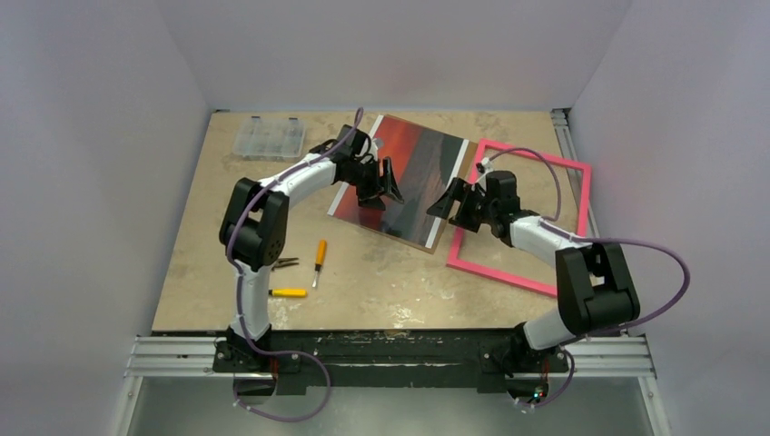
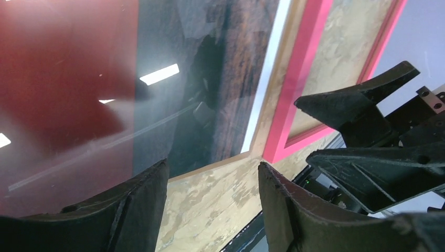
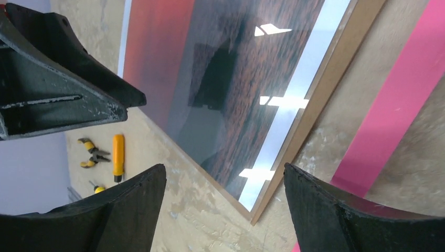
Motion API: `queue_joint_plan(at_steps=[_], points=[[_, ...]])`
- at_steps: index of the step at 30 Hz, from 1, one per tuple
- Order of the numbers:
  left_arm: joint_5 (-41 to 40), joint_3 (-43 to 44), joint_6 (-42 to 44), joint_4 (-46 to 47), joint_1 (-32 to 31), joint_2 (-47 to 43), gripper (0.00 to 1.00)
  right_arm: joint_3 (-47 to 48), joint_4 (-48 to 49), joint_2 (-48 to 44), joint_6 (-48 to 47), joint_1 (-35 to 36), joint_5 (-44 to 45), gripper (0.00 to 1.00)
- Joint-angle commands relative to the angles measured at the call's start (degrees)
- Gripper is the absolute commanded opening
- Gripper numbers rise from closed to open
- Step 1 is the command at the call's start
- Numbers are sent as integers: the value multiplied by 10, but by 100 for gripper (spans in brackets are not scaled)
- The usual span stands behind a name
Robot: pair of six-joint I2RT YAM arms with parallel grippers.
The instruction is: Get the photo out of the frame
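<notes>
Task not done yet: large rectangular sunset photo (image 1: 409, 173) w/ white edge strips lies flat on tan table (image 1: 209, 200), just left of empty thin pink frame (image 1: 536, 155); L gripper (image 1: 381, 191) and R gripper (image 1: 445, 202) hover, fingers apart, holding nothing.

Both arms bent inward, hands facing each other.
The left hand (image 1: 389, 186) and the right hand (image 1: 442, 200) hover close together at the far reach of the arms, each with jaws spread wide, gripping nothing.
</notes>
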Motion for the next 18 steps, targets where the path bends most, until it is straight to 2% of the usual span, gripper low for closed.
queue_joint_plan(at_steps=[1, 8, 10, 13, 18], points=[[-12, 19, 12, -32, 0, 10, 60, -20, 78, 3, 48, 1, -77, 78], [-1, 29, -10, -50, 5, 14, 59, -21, 105, 23, 99, 6, -97, 62], [9, 18, -12, -35, 16, -6, 60, -3, 83, 24, 79, 20, -91, 63], [23, -33, -31, 35, 54, -54, 63, 42, 28, 35, 48, 55, -53, 66], [56, -44, -28, 48, 128, -70, 67, 72, 37, 72, 49, 115, -21, 70]])
